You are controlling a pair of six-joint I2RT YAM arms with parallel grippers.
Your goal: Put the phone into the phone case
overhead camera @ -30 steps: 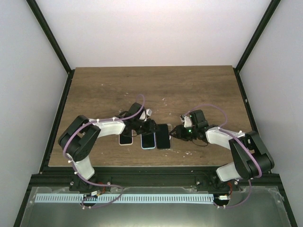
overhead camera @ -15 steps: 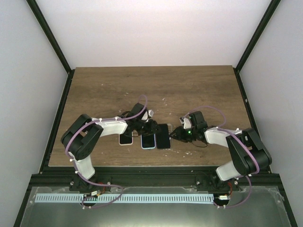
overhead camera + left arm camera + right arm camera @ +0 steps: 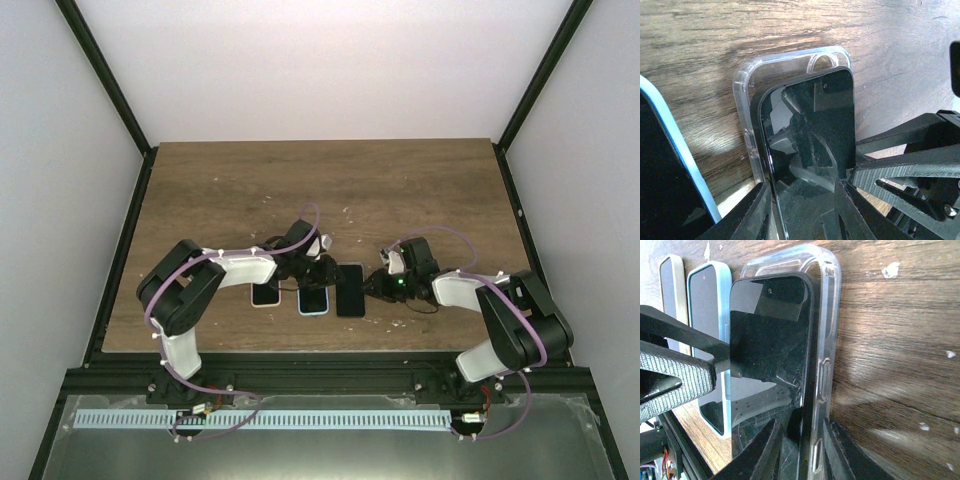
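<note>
Black phone (image 3: 810,135) askew in clear case (image 3: 742,85), left end effector (image 3: 802,200) part open against it, state of right end effector (image 3: 800,440) unclear.

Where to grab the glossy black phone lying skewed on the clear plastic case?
Pinch the glossy black phone across its long edges near the end far from the cutout in the clear plastic case, coming from above. It lies face up, so only thin edges offer purchase; the cutout end sits inside the rim, so steering the free end probably squares it.
</note>
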